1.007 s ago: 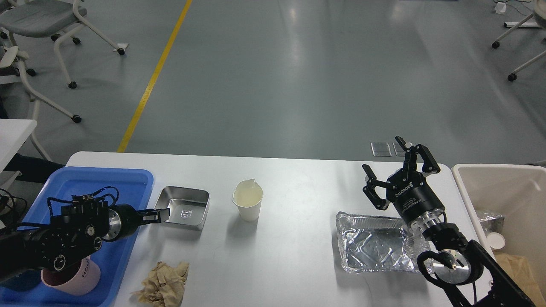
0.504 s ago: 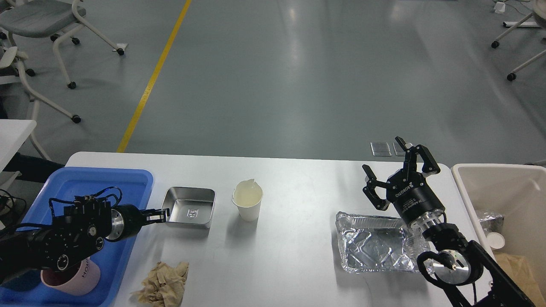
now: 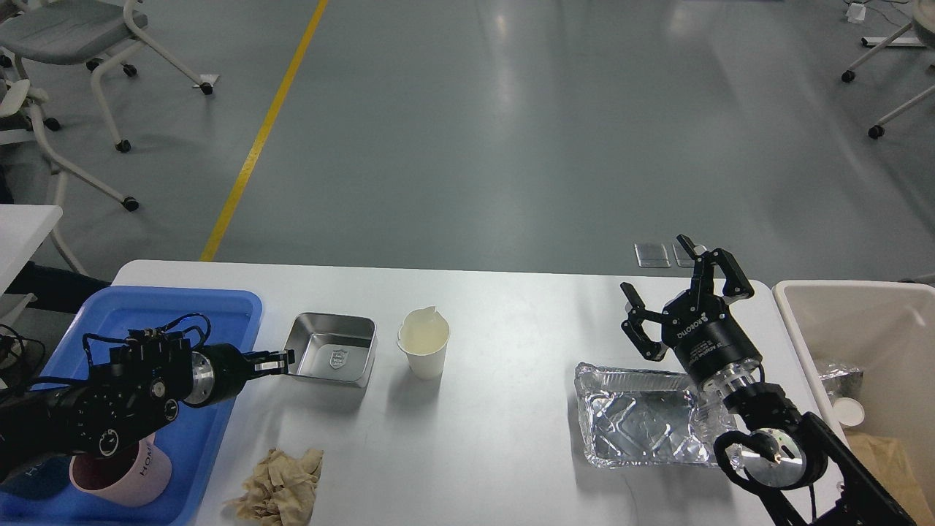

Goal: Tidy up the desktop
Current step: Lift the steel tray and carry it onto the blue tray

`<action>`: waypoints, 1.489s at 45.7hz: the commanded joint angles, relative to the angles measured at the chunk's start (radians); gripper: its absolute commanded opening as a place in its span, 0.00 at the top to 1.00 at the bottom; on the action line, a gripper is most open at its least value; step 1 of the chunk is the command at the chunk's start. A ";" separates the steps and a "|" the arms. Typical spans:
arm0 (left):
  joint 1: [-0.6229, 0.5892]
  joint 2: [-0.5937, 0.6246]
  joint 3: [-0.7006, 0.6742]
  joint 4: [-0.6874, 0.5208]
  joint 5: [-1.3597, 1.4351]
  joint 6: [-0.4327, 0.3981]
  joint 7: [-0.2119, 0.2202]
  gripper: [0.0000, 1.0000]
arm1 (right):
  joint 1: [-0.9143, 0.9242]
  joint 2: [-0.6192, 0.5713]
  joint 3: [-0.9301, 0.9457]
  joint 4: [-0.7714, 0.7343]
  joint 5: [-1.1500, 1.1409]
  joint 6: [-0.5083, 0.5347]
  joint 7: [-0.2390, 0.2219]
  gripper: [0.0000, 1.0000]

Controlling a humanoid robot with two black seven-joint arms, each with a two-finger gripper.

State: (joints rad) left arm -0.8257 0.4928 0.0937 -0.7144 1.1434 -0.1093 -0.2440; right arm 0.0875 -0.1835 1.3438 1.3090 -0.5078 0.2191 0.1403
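Shifted right w/ left gripper [image 3: 286, 359] clamped on its rim – steel tray [image 3: 332, 349] on white desktop [image 3: 504, 431] (near paper cup [image 3: 424, 342]); right gripper [image 3: 683, 296] spread wide.

I see the desktop [image 3: 504, 431] as a wide, smooth white tabletop with rounded corners, lying flat across the lower part of my head view, its far edge running against the grey floor.

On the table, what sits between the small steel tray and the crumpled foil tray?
In the head view, one white paper cup stands upright between the square stainless-steel tray and the rectangular aluminium foil tray. The rest of that stretch of white desktop is bare.
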 commanded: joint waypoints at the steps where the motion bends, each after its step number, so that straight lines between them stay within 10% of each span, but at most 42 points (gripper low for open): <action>1: -0.035 0.023 0.006 -0.022 -0.002 -0.010 -0.009 0.99 | 0.000 0.004 0.000 -0.001 0.000 0.000 -0.001 0.00; 41: -0.104 0.682 -0.006 -0.321 -0.017 -0.082 -0.084 0.97 | 0.006 0.007 -0.003 -0.002 -0.018 0.000 -0.001 0.00; 68: -0.020 0.488 -0.002 -0.105 -0.030 -0.067 -0.081 0.96 | -0.009 0.001 -0.002 -0.001 -0.018 0.000 -0.001 0.00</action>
State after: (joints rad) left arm -0.8675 1.0462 0.0954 -0.8898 1.1132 -0.1761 -0.3226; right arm 0.0869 -0.1818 1.3406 1.3055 -0.5267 0.2194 0.1395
